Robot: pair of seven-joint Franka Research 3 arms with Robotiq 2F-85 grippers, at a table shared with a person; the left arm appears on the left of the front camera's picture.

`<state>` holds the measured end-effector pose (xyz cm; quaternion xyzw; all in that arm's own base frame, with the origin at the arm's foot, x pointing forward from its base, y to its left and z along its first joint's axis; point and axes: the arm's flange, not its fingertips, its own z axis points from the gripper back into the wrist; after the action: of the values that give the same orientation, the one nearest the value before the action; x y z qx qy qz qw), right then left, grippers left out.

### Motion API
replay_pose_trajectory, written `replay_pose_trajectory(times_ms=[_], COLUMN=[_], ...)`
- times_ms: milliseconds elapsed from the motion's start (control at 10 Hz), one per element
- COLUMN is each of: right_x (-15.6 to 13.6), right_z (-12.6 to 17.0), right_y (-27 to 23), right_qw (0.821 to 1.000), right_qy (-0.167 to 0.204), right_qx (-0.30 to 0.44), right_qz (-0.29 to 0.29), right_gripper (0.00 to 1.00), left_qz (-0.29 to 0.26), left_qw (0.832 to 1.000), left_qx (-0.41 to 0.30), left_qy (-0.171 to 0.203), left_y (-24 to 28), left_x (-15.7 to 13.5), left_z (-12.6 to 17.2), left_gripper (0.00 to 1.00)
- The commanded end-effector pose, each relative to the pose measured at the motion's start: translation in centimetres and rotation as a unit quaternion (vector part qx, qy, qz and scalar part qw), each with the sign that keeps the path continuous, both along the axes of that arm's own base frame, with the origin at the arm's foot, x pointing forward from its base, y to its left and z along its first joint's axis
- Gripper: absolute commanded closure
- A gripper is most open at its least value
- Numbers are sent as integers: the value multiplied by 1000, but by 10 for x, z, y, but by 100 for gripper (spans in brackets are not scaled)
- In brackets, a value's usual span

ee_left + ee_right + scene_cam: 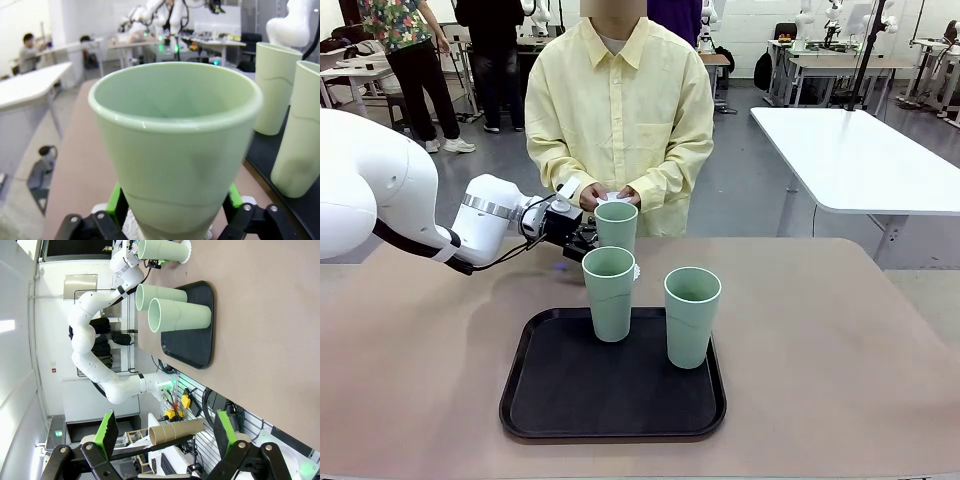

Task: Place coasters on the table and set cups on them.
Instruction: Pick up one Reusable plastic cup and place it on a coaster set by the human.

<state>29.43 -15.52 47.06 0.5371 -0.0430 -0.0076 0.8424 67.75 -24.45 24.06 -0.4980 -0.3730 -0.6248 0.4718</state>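
Three pale green cups are in view. One cup (pixel 616 225) (pixel 175 150) stands on the table (pixel 840 380) beyond the tray, on a white lacy coaster (pixel 131 225) (pixel 187 252). My left gripper (pixel 588 240) (pixel 175 200) flanks its lower part, green pads close beside the wall, jaws wide open. The other two cups (pixel 609 293) (pixel 691 315) stand upright on the black tray (pixel 610 400). In its own view, my right gripper (pixel 165 422) is open with nothing between its fingers. The person's hands (pixel 610 197) hold something white just behind the far cup.
The person stands at the far edge of the table, close to my left gripper. The tray sits in the middle near the front edge, with bare tabletop to its left and right. A white-topped table (pixel 860 160) stands behind on the right.
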Motion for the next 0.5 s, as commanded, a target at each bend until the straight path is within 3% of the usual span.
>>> replay_pose_trajectory(times_ms=[0, 400], right_x=[0, 0], right_z=[1, 1], right_y=[0, 0], right_qw=[1000, 1000], right_qy=[-3, -3], right_qx=[4, 4], right_qz=[2, 2], right_gripper=[0, 0], left_qz=[-16, -16], left_qw=[1000, 1000], left_qx=[0, -2], left_qy=[-3, -1], left_y=[1, 2], left_x=[6, 8], left_z=[1, 0], left_gripper=[0, 0])
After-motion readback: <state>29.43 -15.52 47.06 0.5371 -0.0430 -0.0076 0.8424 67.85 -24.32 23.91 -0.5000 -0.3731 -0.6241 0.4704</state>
